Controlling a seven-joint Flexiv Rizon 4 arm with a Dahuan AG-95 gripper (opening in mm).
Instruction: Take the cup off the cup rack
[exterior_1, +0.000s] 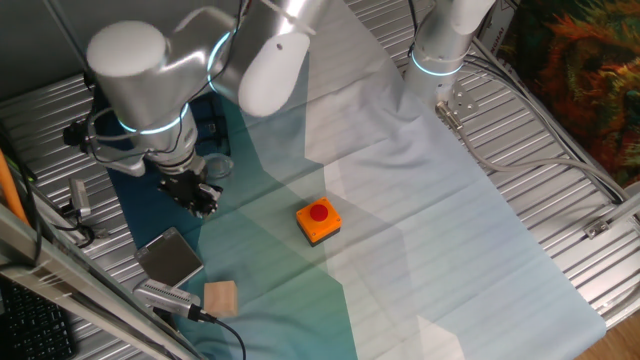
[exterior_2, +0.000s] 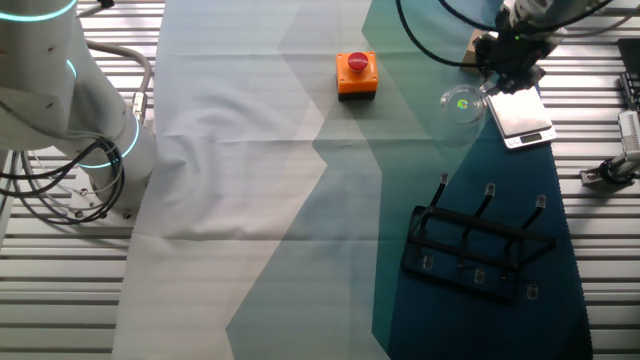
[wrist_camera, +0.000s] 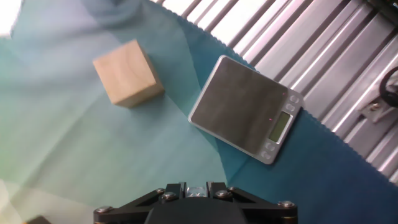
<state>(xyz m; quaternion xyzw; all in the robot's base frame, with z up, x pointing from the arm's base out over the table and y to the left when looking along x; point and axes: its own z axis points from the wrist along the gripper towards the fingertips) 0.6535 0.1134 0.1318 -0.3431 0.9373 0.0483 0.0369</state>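
Off the rack, near the scale: the cup (exterior_2: 462, 103) is seen in the other fixed view as a clear tumbler with a round outline, just beside the gripper (exterior_2: 503, 78), with a green glint inside it. Its rim appears to be pinched between the fingers; in the hand view a sliver of clear glass (wrist_camera: 192, 190) is seen clamped at the fingertips, so the jaws are judged closed on the cup. Whether the cup is touching the cloth or held just above it cannot be told.

The cup rack (exterior_2: 478, 243) is seen well apart from the cup, on the dark blue part of the cloth (exterior_2: 250, 200), with its pegs upright and nothing hung on them.

A grey metal scale (wrist_camera: 247, 109) with a small display is seen under the hand, partly on the cloth edge and partly on the slatted table (wrist_camera: 323, 50). A wooden block (wrist_camera: 127, 73) is placed near the scale, not touching it. An orange button box (exterior_1: 318, 221) with a red button is set on the lighter cloth, apart from the gripper (exterior_1: 200, 192).

In the one fixed view the cup (exterior_1: 216, 166) is mostly visible beside the gripper.
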